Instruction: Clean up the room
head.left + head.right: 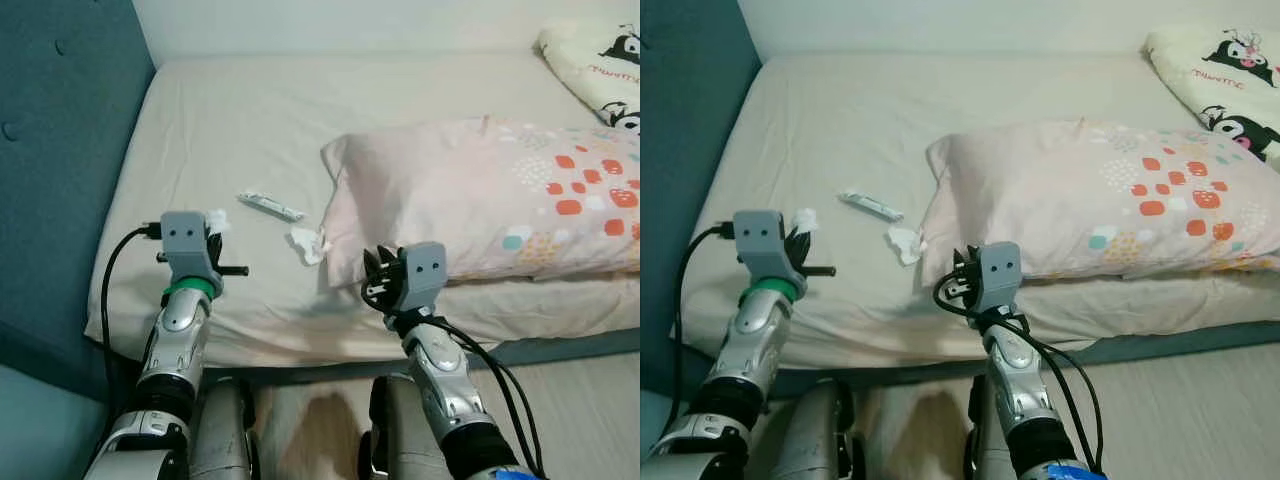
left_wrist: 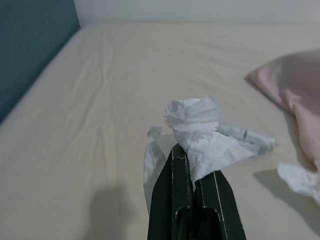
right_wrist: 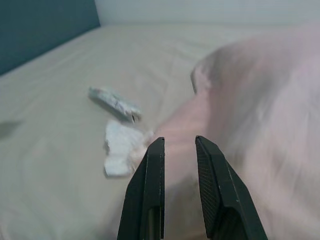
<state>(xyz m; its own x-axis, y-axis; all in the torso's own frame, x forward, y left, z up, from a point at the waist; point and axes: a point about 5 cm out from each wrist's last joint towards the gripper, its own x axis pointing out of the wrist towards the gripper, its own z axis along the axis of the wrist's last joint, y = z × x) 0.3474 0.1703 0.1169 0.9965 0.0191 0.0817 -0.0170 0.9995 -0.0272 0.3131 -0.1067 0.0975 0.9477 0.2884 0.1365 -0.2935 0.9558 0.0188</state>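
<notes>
My left gripper is shut on a crumpled white tissue and holds it just above the bed's near left part; the same tissue shows at the gripper's tip in the left eye view. A second crumpled tissue lies on the beige sheet by the pillow's corner. A small white wrapper lies just beyond it. My right gripper hovers over the bed's front edge, open by a small gap with nothing between its fingers, near the second tissue and the wrapper.
A pink patterned pillow covers the right half of the bed. A cartoon-print blanket sits at the far right corner. A teal padded headboard runs along the left. Wooden floor lies below the bed's edge.
</notes>
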